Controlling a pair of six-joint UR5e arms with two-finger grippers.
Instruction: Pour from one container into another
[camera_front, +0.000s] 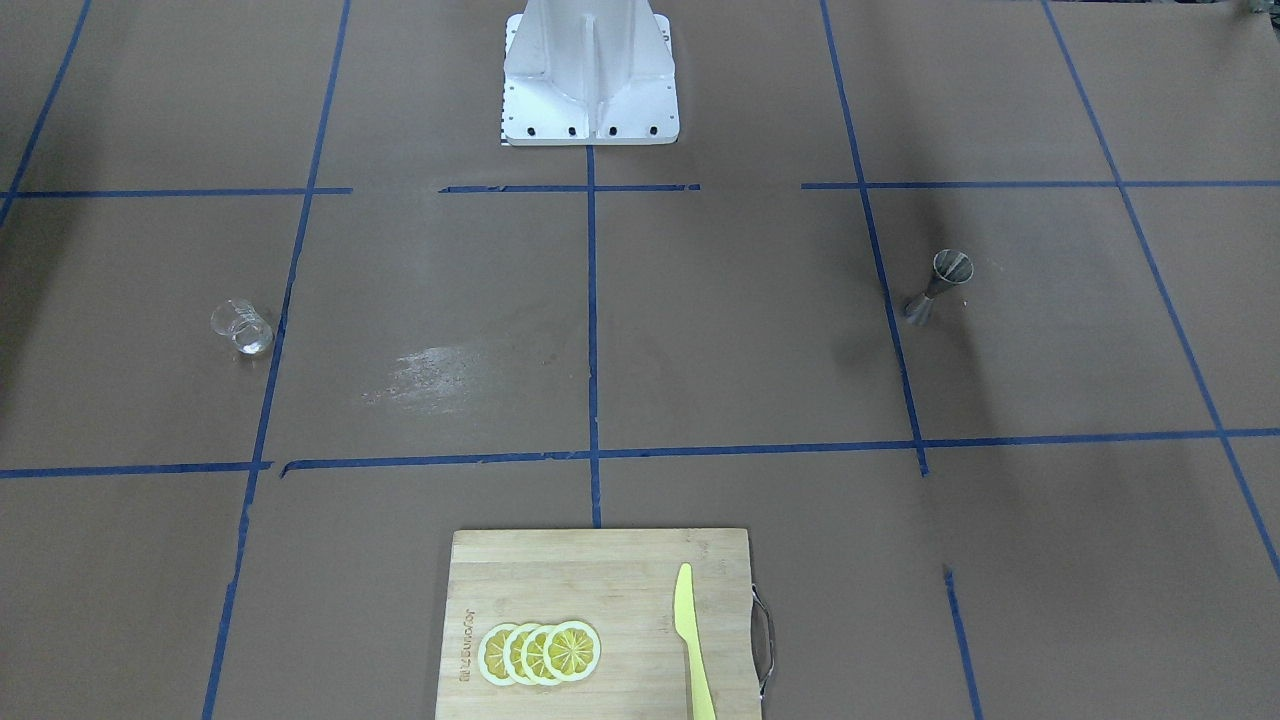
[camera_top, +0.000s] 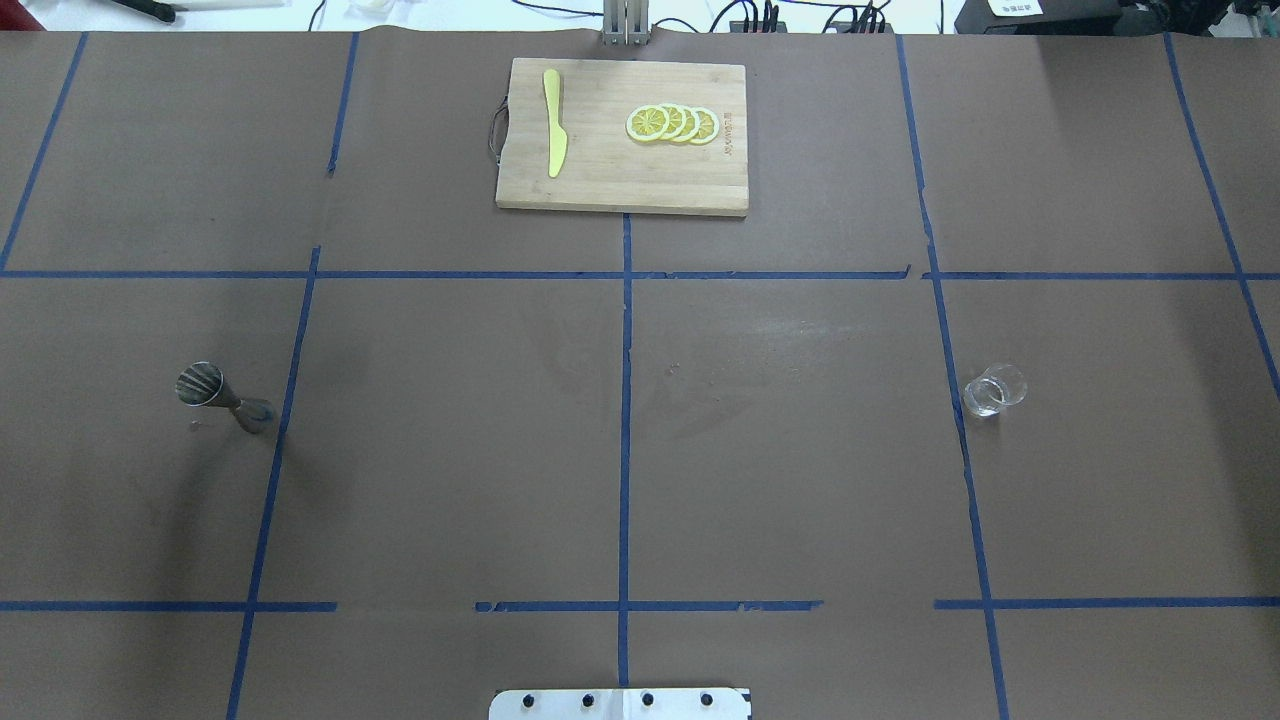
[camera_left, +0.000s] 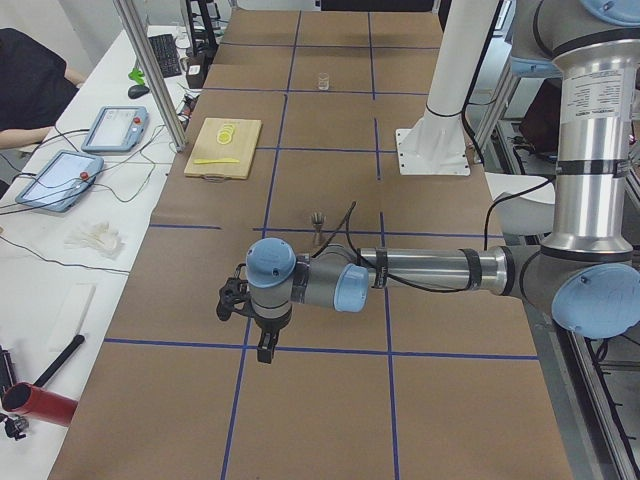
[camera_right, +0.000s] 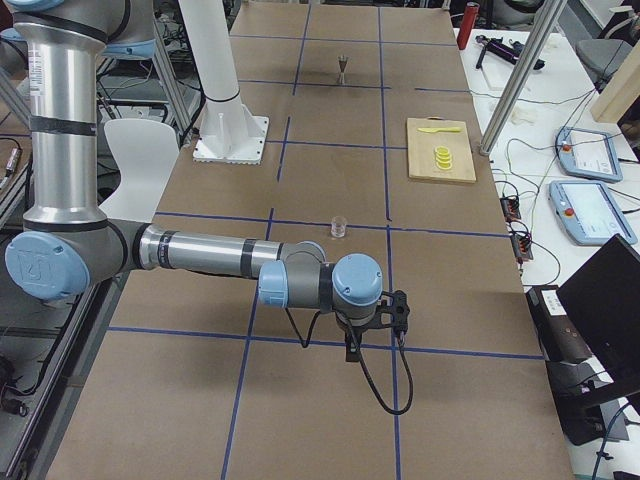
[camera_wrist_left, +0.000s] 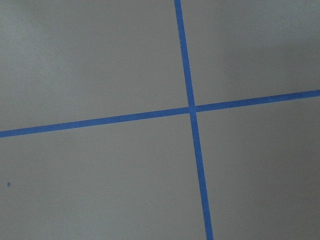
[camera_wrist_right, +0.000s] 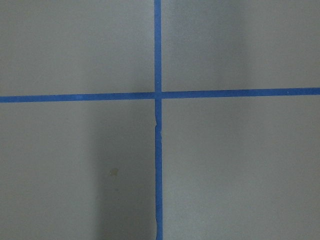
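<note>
A small steel jigger (camera_front: 935, 285) (camera_top: 222, 397) stands upright on the brown table on my left side. An empty-looking clear glass (camera_front: 242, 327) (camera_top: 994, 390) stands on my right side. Neither gripper shows in the overhead or front views. In the exterior left view my left gripper (camera_left: 264, 348) hangs over the near end of the table, well short of the jigger (camera_left: 318, 218). In the exterior right view my right gripper (camera_right: 352, 350) hangs short of the glass (camera_right: 339, 227). I cannot tell whether either is open or shut. Both wrist views show only table paper and blue tape.
A wooden cutting board (camera_top: 600, 175) (camera_front: 600, 570) lies at the far middle edge, carrying several lemon slices (camera_top: 672, 123) and a yellow knife (camera_top: 554, 135). The white robot base (camera_front: 590, 80) stands at the near middle. Blue tape lines grid the table.
</note>
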